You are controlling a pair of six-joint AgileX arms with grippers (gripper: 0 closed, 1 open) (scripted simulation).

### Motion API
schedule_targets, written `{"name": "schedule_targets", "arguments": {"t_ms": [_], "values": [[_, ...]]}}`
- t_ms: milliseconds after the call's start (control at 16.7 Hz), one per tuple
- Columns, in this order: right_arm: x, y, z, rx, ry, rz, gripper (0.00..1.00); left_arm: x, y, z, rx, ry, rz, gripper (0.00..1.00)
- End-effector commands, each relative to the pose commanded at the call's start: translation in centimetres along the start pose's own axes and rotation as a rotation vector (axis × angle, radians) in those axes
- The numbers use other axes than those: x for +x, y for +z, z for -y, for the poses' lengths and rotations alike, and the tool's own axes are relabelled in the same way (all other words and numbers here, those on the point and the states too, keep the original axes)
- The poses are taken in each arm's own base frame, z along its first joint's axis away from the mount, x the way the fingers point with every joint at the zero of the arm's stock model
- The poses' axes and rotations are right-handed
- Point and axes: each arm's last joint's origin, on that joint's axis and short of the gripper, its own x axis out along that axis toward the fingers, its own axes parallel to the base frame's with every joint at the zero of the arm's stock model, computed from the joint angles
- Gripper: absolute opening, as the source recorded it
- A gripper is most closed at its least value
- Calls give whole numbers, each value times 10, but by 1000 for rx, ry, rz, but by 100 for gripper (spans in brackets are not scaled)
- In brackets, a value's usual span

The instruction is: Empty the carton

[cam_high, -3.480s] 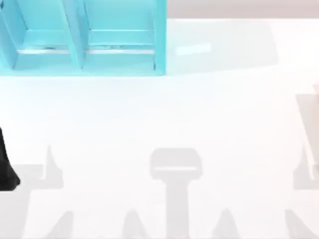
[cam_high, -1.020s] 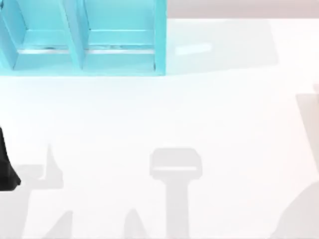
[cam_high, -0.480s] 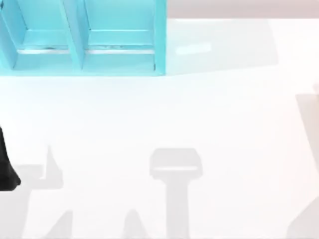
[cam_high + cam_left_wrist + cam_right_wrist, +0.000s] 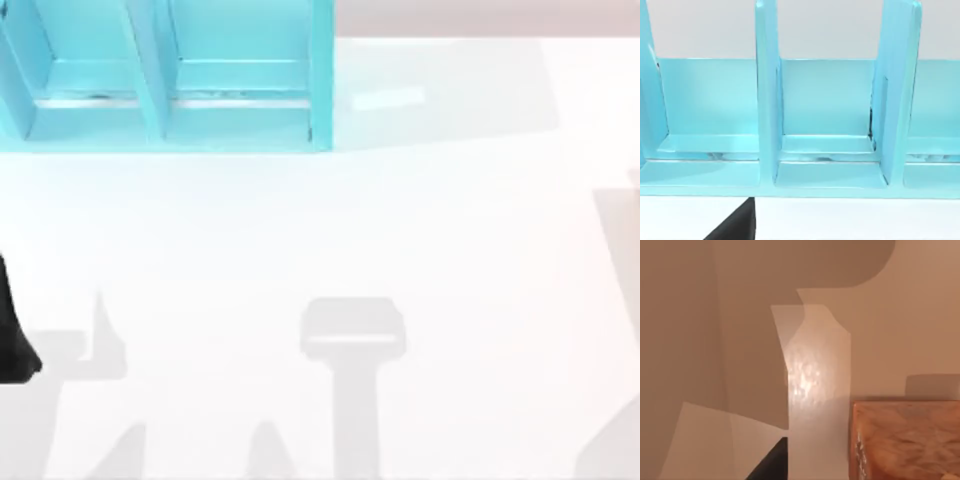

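Note:
An orange-brown box with a mottled surface, which I take for the carton (image 4: 907,440), sits close in the right wrist view against a tan surface; its bottom is cut off by the picture's edge. A dark fingertip (image 4: 771,463) of my right gripper shows beside it, apart from it. A black part of my left arm (image 4: 14,340) stands at the top view's left edge. In the left wrist view, one dark fingertip (image 4: 738,227) of the left gripper points toward the turquoise shelf unit (image 4: 767,100).
The big turquoise shelf unit (image 4: 320,80) stands at the table's back left, its upright dividers forming open bays. The white table (image 4: 330,230) stretches in front of it, crossed by grey shadows along the front and at the right edge.
The grey shadow at the table's front right corner has shrunk since a second ago. The left arm and the shelf unit have not moved.

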Motion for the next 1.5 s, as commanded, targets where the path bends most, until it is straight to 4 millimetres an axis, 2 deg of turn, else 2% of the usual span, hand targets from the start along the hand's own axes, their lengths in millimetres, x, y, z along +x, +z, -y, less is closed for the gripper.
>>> {"name": "schedule_targets", "arguments": {"t_ms": [480, 1140, 1320, 1500], "values": [[0, 0, 0, 0, 0, 0, 2, 0, 0, 0, 0, 0, 0, 100], [-4, 0, 1, 11, -1, 12, 0, 0, 0, 0, 0, 0, 0, 100], [-25, 10, 9, 35, -8, 88, 0, 0, 0, 0, 0, 0, 0, 100], [-56, 24, 22, 26, -49, 204, 0, 0, 0, 0, 0, 0, 0, 100]]}}
